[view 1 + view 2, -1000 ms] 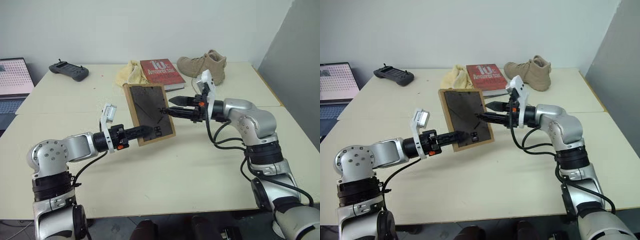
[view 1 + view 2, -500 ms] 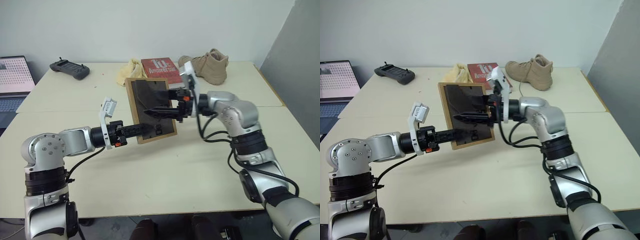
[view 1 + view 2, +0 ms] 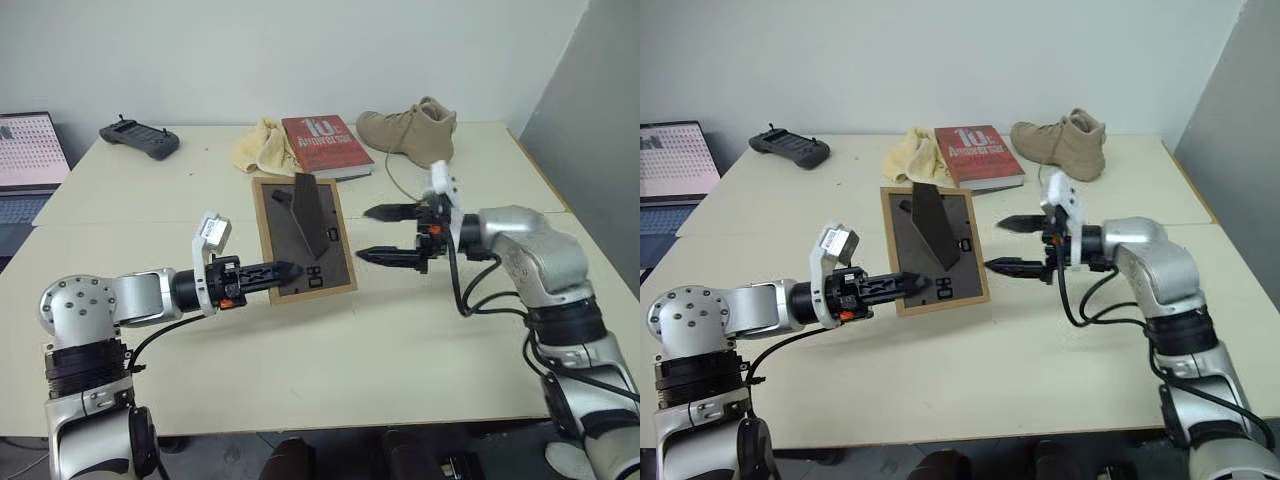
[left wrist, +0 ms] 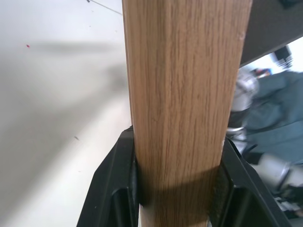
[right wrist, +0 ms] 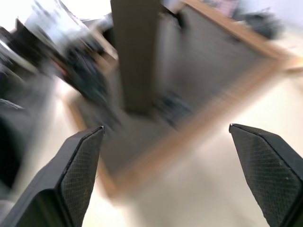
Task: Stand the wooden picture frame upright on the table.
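Frame up off the surface, back facing the camera, easel leg swung out

Big pale cream surface (image 3: 330,340), smooth and flat with a seam across. Wooden picture frame (image 3: 303,238): stiff light-wood rim, dark brown back, probably light but maybe glass-fronted, so fragile; best gripped on the rim edge. Left gripper (image 3: 283,270) fingers (image 4: 118,189) clenched on the lower left rim. Right gripper (image 3: 385,233) fingers (image 5: 78,170) spread wide, grasping nothing, just beside the frame's right edge.
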